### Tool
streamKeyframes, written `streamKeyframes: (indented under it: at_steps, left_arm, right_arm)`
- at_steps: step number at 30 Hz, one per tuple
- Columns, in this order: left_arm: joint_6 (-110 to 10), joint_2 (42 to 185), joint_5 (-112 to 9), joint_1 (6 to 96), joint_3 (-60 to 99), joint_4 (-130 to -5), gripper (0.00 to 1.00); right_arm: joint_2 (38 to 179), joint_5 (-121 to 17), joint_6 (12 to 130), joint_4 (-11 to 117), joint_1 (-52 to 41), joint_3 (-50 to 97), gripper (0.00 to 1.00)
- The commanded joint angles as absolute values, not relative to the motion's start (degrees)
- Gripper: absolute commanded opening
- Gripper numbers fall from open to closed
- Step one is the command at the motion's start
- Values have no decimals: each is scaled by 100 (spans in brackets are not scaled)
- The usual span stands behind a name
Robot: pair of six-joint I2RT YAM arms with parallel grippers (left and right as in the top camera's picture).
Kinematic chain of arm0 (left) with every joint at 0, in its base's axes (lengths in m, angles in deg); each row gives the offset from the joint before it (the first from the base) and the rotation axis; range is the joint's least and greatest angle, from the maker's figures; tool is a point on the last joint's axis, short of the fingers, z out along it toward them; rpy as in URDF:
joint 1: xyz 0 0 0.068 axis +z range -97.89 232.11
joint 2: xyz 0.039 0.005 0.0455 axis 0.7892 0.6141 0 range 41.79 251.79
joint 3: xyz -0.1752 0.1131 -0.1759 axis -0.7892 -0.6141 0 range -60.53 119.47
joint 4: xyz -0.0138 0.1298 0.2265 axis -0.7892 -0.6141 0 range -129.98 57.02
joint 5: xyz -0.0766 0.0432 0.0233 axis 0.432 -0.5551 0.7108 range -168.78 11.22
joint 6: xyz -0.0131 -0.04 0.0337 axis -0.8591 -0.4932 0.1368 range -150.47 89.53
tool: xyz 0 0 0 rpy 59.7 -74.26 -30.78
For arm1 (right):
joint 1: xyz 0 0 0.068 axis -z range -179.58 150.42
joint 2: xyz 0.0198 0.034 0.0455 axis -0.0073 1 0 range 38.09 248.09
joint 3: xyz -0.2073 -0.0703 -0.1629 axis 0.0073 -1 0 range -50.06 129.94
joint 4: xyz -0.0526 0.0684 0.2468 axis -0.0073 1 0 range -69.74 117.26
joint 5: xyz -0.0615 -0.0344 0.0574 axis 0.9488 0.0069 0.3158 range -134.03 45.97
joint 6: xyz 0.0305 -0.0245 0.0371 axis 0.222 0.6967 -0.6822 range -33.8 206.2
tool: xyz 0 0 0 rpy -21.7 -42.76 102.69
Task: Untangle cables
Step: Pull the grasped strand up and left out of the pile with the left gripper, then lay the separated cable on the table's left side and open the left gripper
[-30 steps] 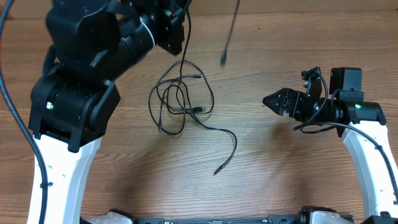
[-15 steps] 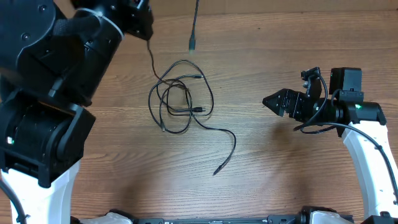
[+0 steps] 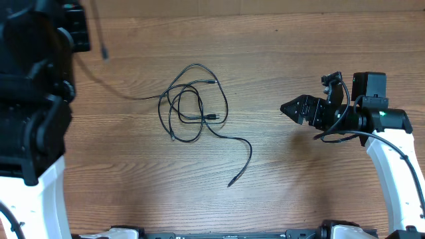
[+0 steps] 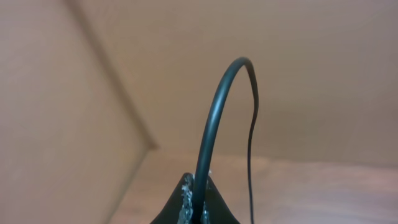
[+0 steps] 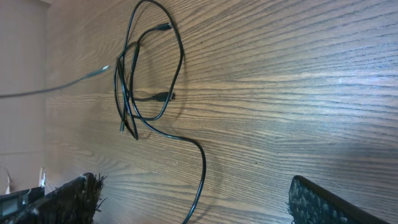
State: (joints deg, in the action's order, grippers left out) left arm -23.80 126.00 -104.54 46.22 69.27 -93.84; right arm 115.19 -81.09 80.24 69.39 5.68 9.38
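While the right gripper (image 5: 196,205) waits wide open, empty, the left gripper (image 4: 198,202) pinches a cable (image 4: 214,106). It has swung left.

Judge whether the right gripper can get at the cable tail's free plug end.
Probably yes: the right gripper is open, and only bare table lies between it and the plug end.

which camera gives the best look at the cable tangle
Overhead: the whole tangle lies in frame, loops and loose tail, seen straight down. Right wrist shows it too, but slanted, tail cut off. Left wrist shows only one strand pinched in its jaws.
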Motion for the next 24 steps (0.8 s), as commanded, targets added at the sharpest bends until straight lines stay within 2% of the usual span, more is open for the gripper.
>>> streamKeyframes:
  at_steps: [1,10,18,24]
  left_arm:
    - [-2393,12744,-10574,5363,7003,-9707,4]
    - [-2950,13264,-9825,6858,7001,-10689,4]
    - [-4288,14259,-9766,7630,6997,-11522,4]
    - [-4476,14945,-8834,8063,6997,-11782,4]
  right_arm:
    - [11521,-8105,8072,6947,596,956,95]
    - [11521,-8102,8074,6961,596,956,95]
    - [11521,-8102,8074,6993,596,956,95]
    - [11521,-8102,8072,6995,596,956,95]
